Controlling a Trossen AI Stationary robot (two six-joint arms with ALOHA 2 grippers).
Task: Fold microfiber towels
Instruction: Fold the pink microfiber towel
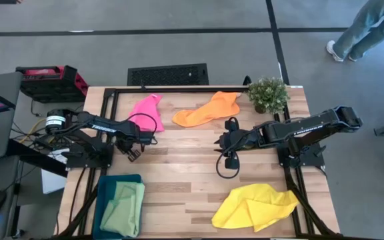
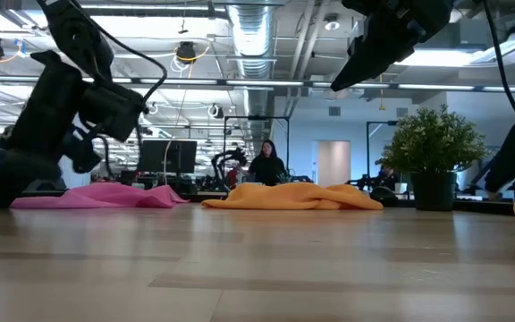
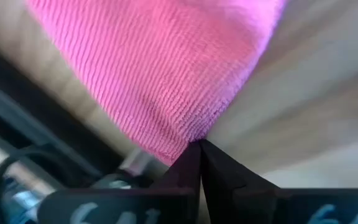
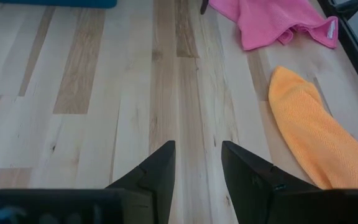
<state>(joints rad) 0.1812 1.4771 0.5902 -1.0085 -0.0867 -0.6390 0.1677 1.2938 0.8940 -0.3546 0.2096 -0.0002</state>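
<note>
The hot pink towel (image 1: 147, 112) lies crumpled at the table's far left, and my left gripper (image 3: 201, 143) is shut at its near edge, pointing steeply down. The orange towel (image 1: 209, 110) lies bunched at the far middle. The yellow towel (image 1: 255, 207) lies at the near right. The light green towel (image 1: 124, 208) rests in the teal bin (image 1: 105, 190) at the near left. My right gripper (image 4: 197, 149) hovers open over bare wood near the table's middle, nothing between its fingers, with the orange towel (image 4: 316, 137) off to one side. My left gripper pinches the pink towel's near corner (image 3: 182, 138) between the free ends of its two fingers, coming from above and pointing steeply down. How many layers it has, I cannot tell. The rest of the towel lies on the table.
A potted plant (image 1: 267, 95) stands at the far right corner. A black frame rail (image 1: 179, 88) runs along the table's far edge and down its sides. Bare wood lies between the towels in the middle. A person walks past beyond the far right.
</note>
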